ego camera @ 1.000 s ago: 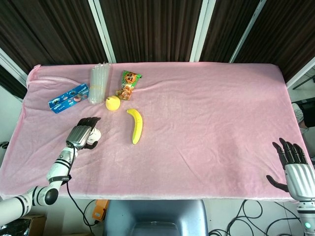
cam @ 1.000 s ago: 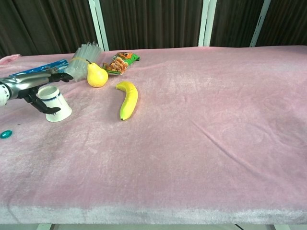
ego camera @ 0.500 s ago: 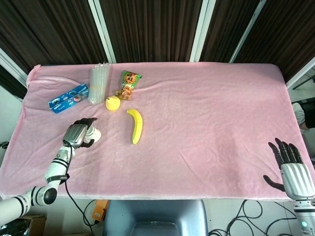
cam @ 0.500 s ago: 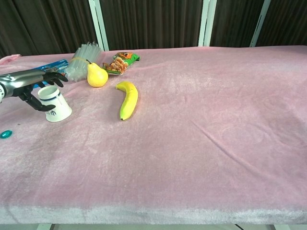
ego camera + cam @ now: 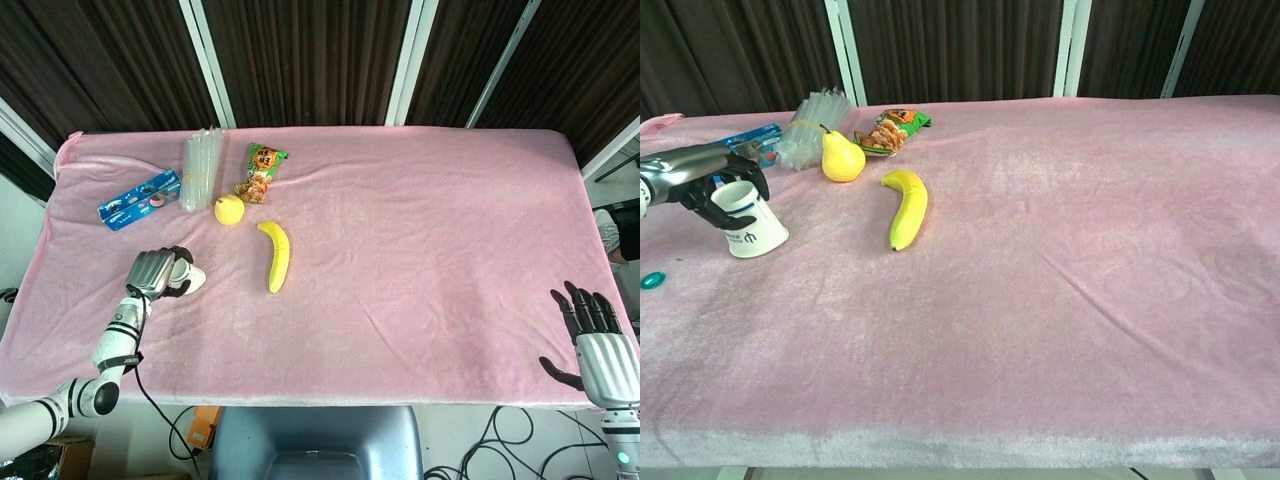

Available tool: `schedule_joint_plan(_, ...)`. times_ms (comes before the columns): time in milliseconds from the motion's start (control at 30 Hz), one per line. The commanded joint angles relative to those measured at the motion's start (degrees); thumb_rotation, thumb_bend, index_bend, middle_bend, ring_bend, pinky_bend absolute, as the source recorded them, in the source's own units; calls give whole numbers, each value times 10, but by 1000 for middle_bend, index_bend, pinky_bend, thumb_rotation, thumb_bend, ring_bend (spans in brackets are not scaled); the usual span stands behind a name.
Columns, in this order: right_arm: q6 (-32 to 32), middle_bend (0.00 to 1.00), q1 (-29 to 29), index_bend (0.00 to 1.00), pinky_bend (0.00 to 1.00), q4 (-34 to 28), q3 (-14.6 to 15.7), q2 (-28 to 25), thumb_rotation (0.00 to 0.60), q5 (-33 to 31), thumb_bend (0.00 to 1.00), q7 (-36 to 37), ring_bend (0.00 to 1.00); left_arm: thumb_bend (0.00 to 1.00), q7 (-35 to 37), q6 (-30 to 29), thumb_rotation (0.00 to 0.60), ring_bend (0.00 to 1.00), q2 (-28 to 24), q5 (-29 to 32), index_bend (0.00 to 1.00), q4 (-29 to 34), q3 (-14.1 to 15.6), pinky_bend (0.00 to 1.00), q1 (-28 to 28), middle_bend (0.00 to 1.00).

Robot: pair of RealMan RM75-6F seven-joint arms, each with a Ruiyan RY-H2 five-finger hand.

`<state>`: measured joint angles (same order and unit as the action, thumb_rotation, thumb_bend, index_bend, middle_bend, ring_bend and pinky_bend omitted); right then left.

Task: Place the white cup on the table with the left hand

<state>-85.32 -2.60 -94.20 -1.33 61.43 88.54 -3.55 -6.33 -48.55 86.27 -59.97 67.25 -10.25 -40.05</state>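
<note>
While the left robot hand curls its fingers round the tilted white cup resting on the pink table, banana and pear nearby, right robot hand spread, holding nothing

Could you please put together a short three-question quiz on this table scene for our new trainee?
1. True or false: the banana lies touching the pear.
2. Which hand has its fingers around the white cup? A) left hand B) right hand C) neither
3. Fill in: in the head view, the blue box lies just to the ___ of the bundle of clear plastic.

Key
1. False: pink cloth shows between them.
2. A: the left hand's fingers curl around the cup, which tilts on the table; the right hand hangs open at the near right edge.
3. Left.
</note>
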Motion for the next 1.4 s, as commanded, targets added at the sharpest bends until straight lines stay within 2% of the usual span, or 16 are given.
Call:
schedule_joint_plan(33,1,0,0,0,0,0,0,1,600,0,284,-2,0,417,2,-16,600,437,-10,-12,507,13,1,532,8,477)
schedule_joint_plan(300,8,0,-4,0,0,-1,2,7,600,0,284,-16,0,413,-19,-76,600,437,-73,-39,498,85,22,526,51,473)
schedule_joint_plan(433,11,0,-5,0,0,-2,2,9,600,0,284,-21,0,410,-21,-101,600,436,-87,-52,494,95,37,521,76,472)
schedule_joint_plan(700,17,0,-9,0,0,-5,3,14,600,1,284,-32,0,403,10,-107,600,429,-84,-68,478,74,56,470,107,466)
schedule_joint_plan(833,20,0,-10,0,0,-5,2,16,600,-2,283,-36,0,403,17,-106,600,427,-72,-77,462,55,60,408,112,462)
schedule_joint_plan(1067,23,0,-11,0,0,-6,3,15,600,-4,284,-36,0,407,24,-94,600,414,-63,-83,441,31,64,383,117,448)
schedule_joint_plan(1200,22,0,-11,0,0,-6,3,15,600,-5,283,-36,0,406,28,-82,600,361,-65,-86,354,26,67,355,119,376)
schedule_joint_plan(1267,21,0,-10,0,0,-6,3,15,600,-5,283,-37,0,403,33,-76,600,272,-67,-88,232,29,68,329,119,279)
schedule_joint_plan(1300,21,0,-10,0,0,-6,3,15,600,-4,284,-37,0,398,37,-74,600,192,-70,-90,132,33,68,308,120,193)
schedule_joint_plan(1400,21,0,-10,0,0,-6,4,16,600,-4,284,-37,0,392,44,-75,600,42,-77,-94,4,40,66,227,122,24)
